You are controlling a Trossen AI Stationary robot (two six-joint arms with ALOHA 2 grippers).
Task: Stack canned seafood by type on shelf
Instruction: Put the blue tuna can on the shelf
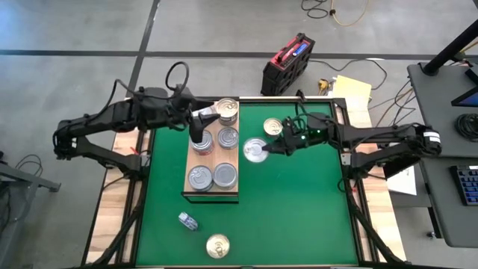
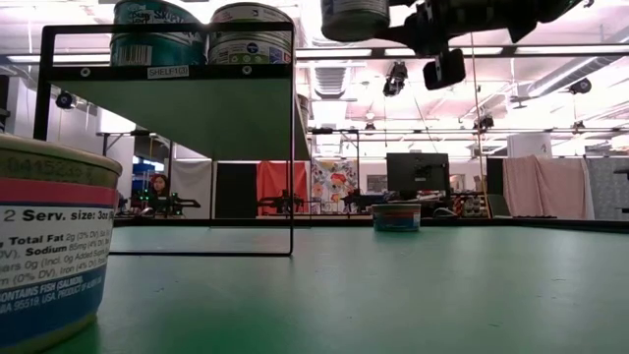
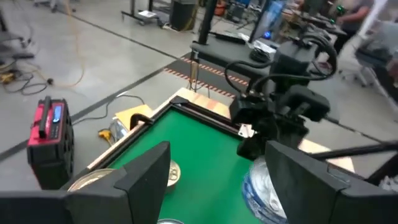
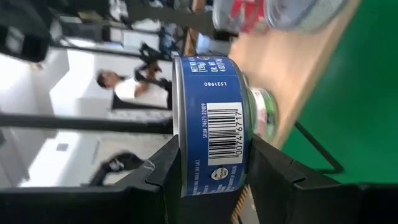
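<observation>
Six tins on shelf (image 1: 196, 158). Right gripper (image 1: 270, 146) fingers clamp blue-label tin (image 1: 255, 150), airborne. Left gripper (image 1: 196, 134) fingers open over shelf. Loose tins: 12 o'clock (image 1: 272, 127), 6 o'clock (image 1: 217, 245).

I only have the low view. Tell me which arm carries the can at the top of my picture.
Observer: The right gripper does. Its fingers clamp a blue-labelled can above the mat, beside the shelf, not over it.
Operator: Report the left gripper.
Observer: The left gripper hovers open over the shelf, holding nothing.
Operator: Count what's on the shelf.
Observer: Six shelved cans show, one partly under the left gripper.
</observation>
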